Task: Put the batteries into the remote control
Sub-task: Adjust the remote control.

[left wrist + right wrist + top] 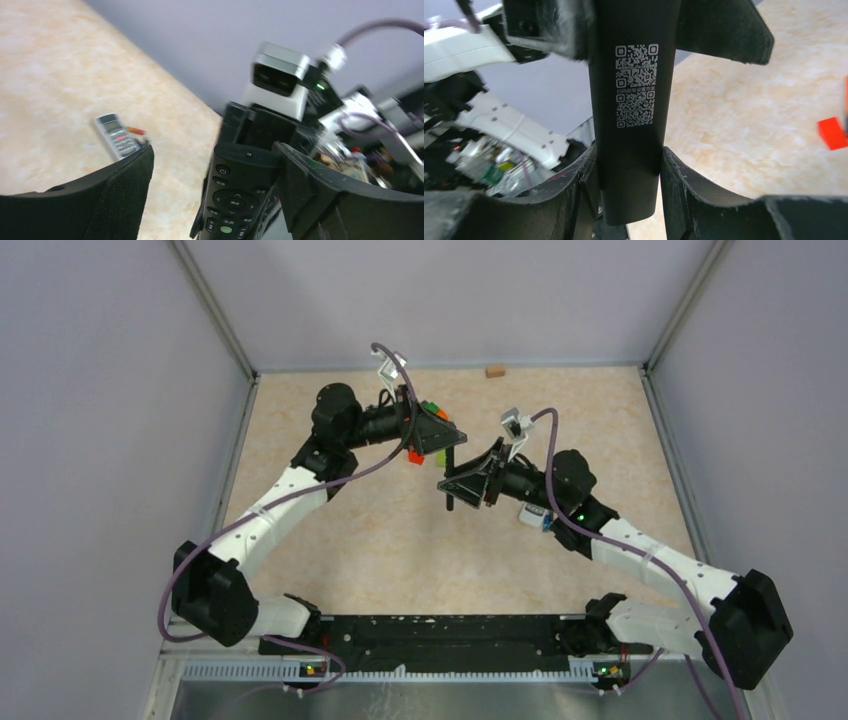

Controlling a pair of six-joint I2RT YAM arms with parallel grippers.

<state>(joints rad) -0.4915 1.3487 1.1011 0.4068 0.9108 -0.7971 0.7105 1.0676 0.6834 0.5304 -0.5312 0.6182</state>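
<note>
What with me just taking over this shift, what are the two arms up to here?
They are handling a black remote between them, lifted above the table. The right gripper is clamped on one end, the QR-code side facing its camera. The left gripper has its jaws open around the other end, so it looks like a handover. A grey remote lies on the table with an orange-red battery beside it, and neither gripper is on it.
</note>
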